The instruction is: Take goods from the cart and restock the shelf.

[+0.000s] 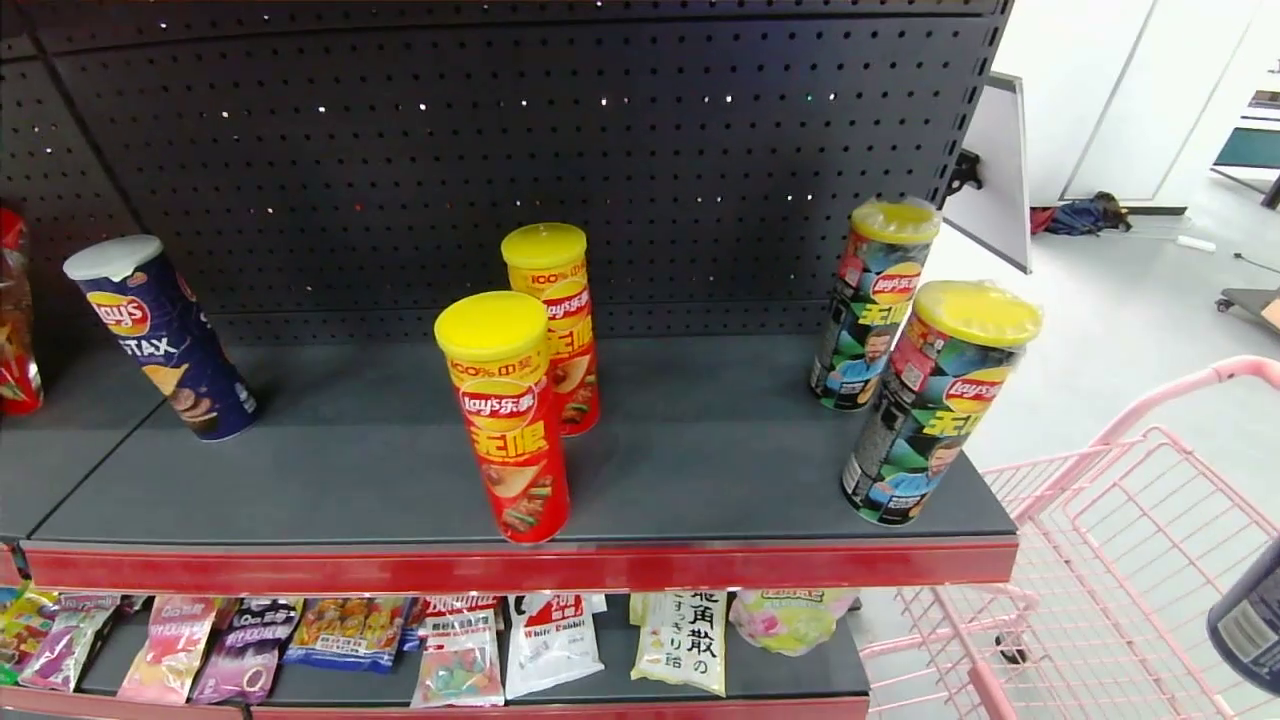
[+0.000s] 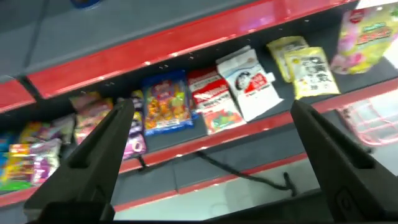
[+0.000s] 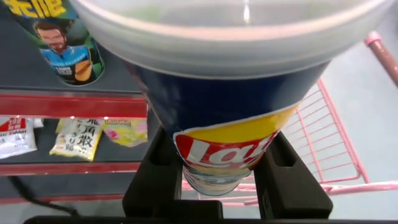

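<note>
My right gripper (image 3: 219,184) is shut on a dark blue chip can (image 3: 236,118) with a clear lid. The can's end shows low at the right edge (image 1: 1250,625), over the pink cart (image 1: 1130,500). On the grey shelf (image 1: 700,460) stand a matching blue can (image 1: 160,335) at the left, two red cans with yellow lids (image 1: 505,415) (image 1: 560,320) in the middle, and two black-and-green cans (image 1: 875,300) (image 1: 940,400) at the right. My left gripper (image 2: 211,155) is open and holds nothing, in front of the lower shelf (image 2: 205,146).
The lower shelf holds a row of snack bags (image 1: 460,650). A red bag (image 1: 15,320) stands at the far left of the upper shelf. A black pegboard (image 1: 500,150) backs the shelf. Free room lies between the blue can and the red cans.
</note>
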